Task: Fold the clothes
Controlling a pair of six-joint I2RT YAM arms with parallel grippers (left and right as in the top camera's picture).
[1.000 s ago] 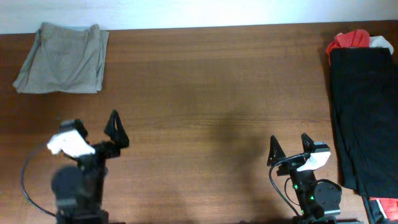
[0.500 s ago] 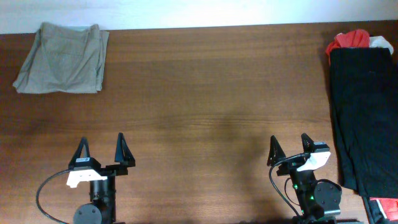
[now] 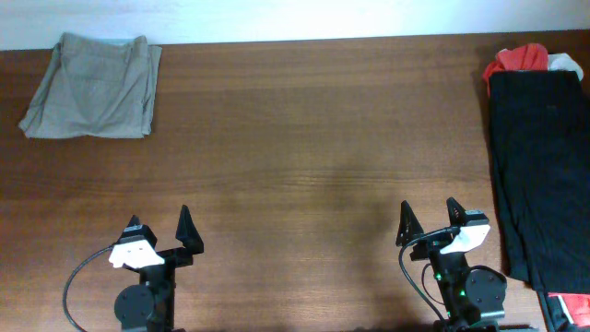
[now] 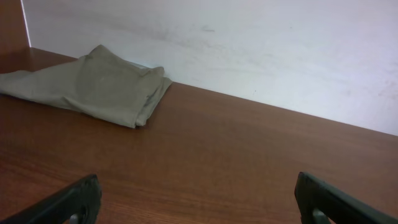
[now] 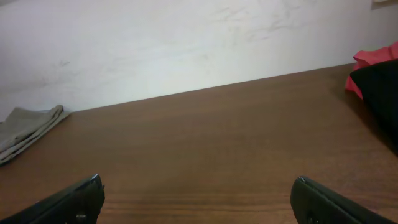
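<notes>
The khaki clothes lie folded in a neat rectangle at the table's far left corner. They also show in the left wrist view and, at the left edge, in the right wrist view. My left gripper is open and empty near the front edge, far from the clothes; its fingers flank bare wood. My right gripper is open and empty at the front right, its fingers also over bare wood.
A black garment lies along the right side of the table, with a red and white cloth at its far end. The black and red cloth also shows in the right wrist view. A white wall backs the table.
My left arm has come down from a higher pose and settled at the front left, its fingers now pointing towards the far edge. The right arm and the clothes have not moved.
</notes>
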